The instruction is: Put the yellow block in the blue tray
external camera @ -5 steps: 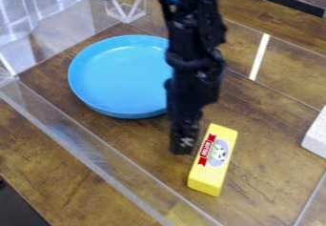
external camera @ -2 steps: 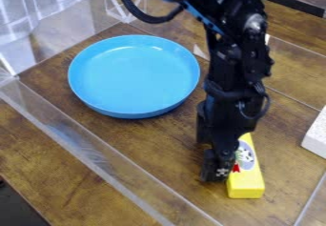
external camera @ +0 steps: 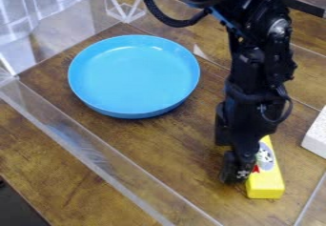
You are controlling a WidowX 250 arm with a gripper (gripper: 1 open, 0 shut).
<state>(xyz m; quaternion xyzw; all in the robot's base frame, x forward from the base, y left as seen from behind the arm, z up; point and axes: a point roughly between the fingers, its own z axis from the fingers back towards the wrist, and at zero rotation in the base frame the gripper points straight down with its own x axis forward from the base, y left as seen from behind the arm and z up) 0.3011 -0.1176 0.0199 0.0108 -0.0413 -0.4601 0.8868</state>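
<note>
Dark wood planks make up the table (external camera: 76, 163), with clear plastic sheeting catching light along its near and far edges. Low over the right front corner, the gripper (external camera: 242, 171) points straight down with its jaws spread wide and nothing between them; it is released, not grasping. Its black fingertips stand right at the left side of the yellow block (external camera: 264, 173), whose red-banded label peeks out beside the fingers, and the dark body covers the block's far end. That closeness reads to me as a push to the right across the table: the jaws are held wide and the narrow box is sliding along with them. Above the fingers, the black arm (external camera: 254, 77) rises in a tall column and bends back toward the upper edge, which keeps its bulk clear of everything else on the surface. Well apart to the left sits the blue tray (external camera: 90, 101), round, shallow and with nothing in it, wide enough that a drop anywhere inside its rim should do. At the right border a white object (external camera: 317, 134) lies near the block but plays no part. My guess is the pick has not begun.
</note>
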